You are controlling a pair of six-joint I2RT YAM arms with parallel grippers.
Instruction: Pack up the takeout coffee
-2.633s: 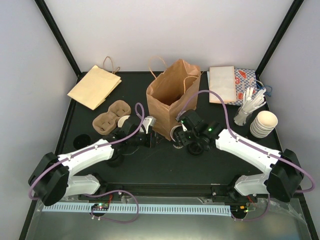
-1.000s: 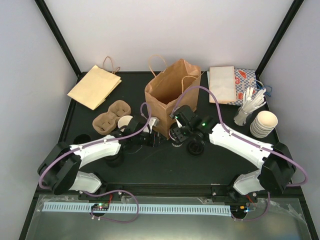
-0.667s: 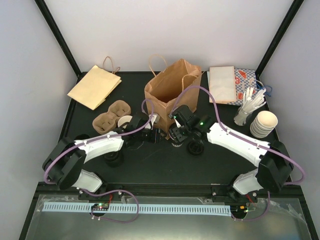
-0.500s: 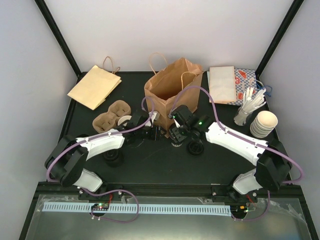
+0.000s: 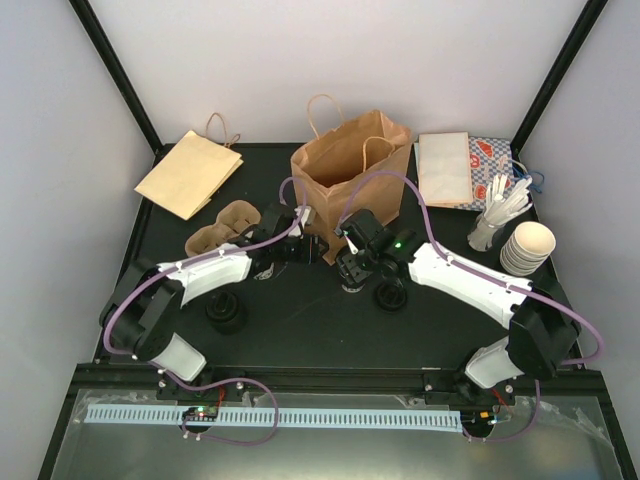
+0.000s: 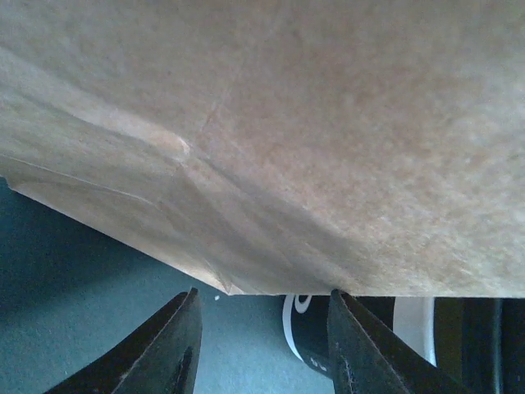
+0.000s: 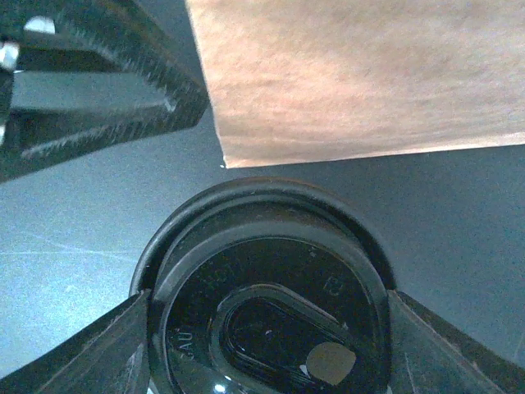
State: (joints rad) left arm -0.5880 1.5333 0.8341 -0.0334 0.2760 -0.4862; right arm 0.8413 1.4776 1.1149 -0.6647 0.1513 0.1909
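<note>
The takeout coffee (image 7: 262, 320) wears a black lid, and my right gripper (image 7: 267, 328) is shut on it, a finger pressed against each side of the rim. From above, this cup (image 5: 350, 282) is mostly hidden under my right gripper (image 5: 352, 268), just in front of the upright brown paper bag (image 5: 350, 170). My left gripper (image 5: 303, 248) is open at the bag's lower left corner. In the left wrist view the bag's wall (image 6: 287, 123) fills the upper part of the frame. My left gripper (image 6: 264, 328) holds nothing, and the cup's dark printed side (image 6: 308, 328) shows beyond.
A brown cup carrier (image 5: 215, 237) lies left of the bag, with a flat paper bag (image 5: 188, 172) behind it. Loose black lids lie at front left (image 5: 225, 312) and front right (image 5: 390, 297). Napkins (image 5: 445, 168), cutlery (image 5: 497, 215) and a cup stack (image 5: 527, 247) sit at the right.
My left gripper has moved forward up against the bag's lower left corner. The bag has shifted back and to the right. My right gripper has kept the cup nearly still.
</note>
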